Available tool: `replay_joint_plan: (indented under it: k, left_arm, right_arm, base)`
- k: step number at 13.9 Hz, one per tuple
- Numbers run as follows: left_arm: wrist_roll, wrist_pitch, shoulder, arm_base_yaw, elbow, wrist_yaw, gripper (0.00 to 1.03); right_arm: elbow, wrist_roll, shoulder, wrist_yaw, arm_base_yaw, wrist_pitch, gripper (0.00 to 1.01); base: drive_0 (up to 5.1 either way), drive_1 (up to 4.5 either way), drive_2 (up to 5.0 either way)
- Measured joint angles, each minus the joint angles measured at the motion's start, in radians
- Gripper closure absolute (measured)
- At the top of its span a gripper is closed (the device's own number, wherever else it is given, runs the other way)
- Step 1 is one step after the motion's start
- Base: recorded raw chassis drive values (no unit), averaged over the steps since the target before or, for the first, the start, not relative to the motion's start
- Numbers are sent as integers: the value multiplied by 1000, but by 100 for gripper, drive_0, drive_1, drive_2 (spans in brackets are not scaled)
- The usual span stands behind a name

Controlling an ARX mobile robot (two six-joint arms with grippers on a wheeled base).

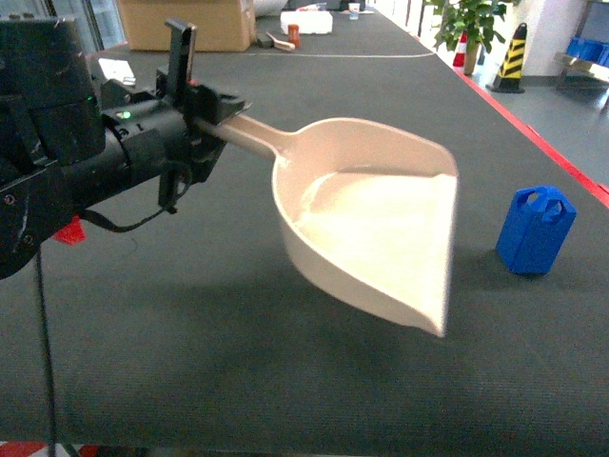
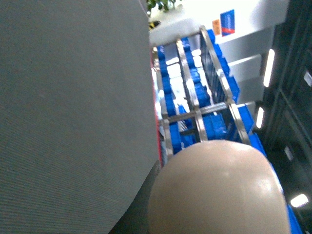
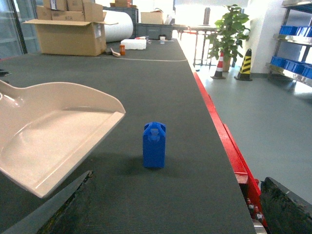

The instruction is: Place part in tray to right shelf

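One part point(image 1: 535, 229) stands upright on the desk point(image 1: 190, 362) beside the tray's point(image 1: 376, 219) lip — left fingers point(image 1: 195, 100) pinch its handle; right fingers spread wide.

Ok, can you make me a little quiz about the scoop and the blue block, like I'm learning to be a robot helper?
1. True or false: the blue part already lies inside the tray.
2. Which gripper holds the tray's handle? A) the left gripper B) the right gripper C) neither
3. Fill in: in the head view, the part stands on the dark mat to the ____ of the tray.

Key:
1. False. It stands upright on the mat, apart from the tray.
2. A.
3. Right.
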Motion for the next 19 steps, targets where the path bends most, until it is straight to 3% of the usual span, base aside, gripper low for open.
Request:
replay_joint_plan:
  k: [4,7,9,11,15,19]
  left_arm:
    - [-64,39,-38,-76,-71,14,86]
    - [-90,89,-96,-65,-166,16,86]
    - [-107,104,-124,-9,-208,15,86]
    - [-93,93,-159,34,-248,14,86]
    - [-56,74,-254,42,-322,55,86]
    - [-16,62,-276,71,-346,52,86]
  right_arm:
    - [0,0,0,0,0,0,3]
    - [0,0,0,0,0,0,3]
    - [0,0,0,0,0,0,3]
    - [0,0,0,0,0,0,3]
    - [0,0,0,0,0,0,3]
    - [0,0,0,0,0,0,3]
  base:
    - [0,0,0]
    - [0,0,0]
    - [0,0,0]
    - [0,0,0]
    - [0,0,0]
    - [0,0,0]
